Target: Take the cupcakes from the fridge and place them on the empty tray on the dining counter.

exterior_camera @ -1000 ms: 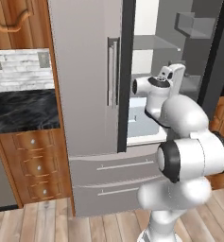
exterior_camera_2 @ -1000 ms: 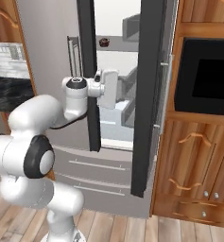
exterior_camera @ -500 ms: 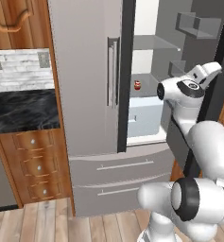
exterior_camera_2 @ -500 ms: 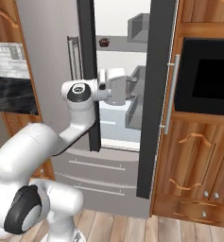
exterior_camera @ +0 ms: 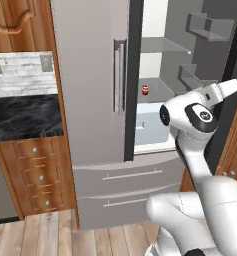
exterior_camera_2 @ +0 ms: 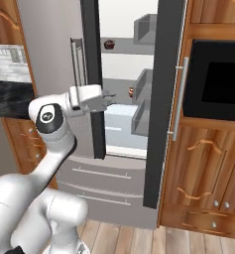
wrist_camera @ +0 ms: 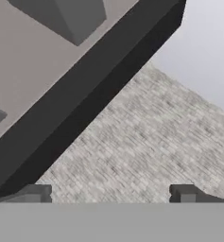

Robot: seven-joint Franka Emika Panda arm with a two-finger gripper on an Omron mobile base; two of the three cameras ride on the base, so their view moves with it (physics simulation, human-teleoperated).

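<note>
The fridge (exterior_camera: 90,75) has its left door shut and its right door (exterior_camera_2: 166,99) swung open onto a white interior. A cupcake with pale frosting and a red top (exterior_camera: 145,90) (exterior_camera_2: 132,92) sits on a middle shelf. The dark chocolate cupcake (exterior_camera_2: 109,44) sits on the shelf above. My gripper (exterior_camera_2: 110,95) (exterior_camera: 234,86) hovers in front of the opening at middle-shelf height, short of the cupcakes. In the hand view its fingertips (wrist_camera: 35,191) stand wide apart, so my gripper (wrist_camera: 111,194) is open and empty. The tray and the dining counter are out of view.
The open door's dark edge (wrist_camera: 85,104) crosses the hand view close by. Grey door bins (exterior_camera_2: 141,106) hang inside that door. Two lower fridge drawers (exterior_camera: 125,185) are shut. A black-topped counter with wooden drawers (exterior_camera: 20,117) stands to the left, a wall oven (exterior_camera_2: 220,82) to the right.
The arm has drawn back from the fridge opening and the hand has turned toward the open door. The red-topped cupcake, hidden behind the arm before, now shows. The jaws stayed open.
</note>
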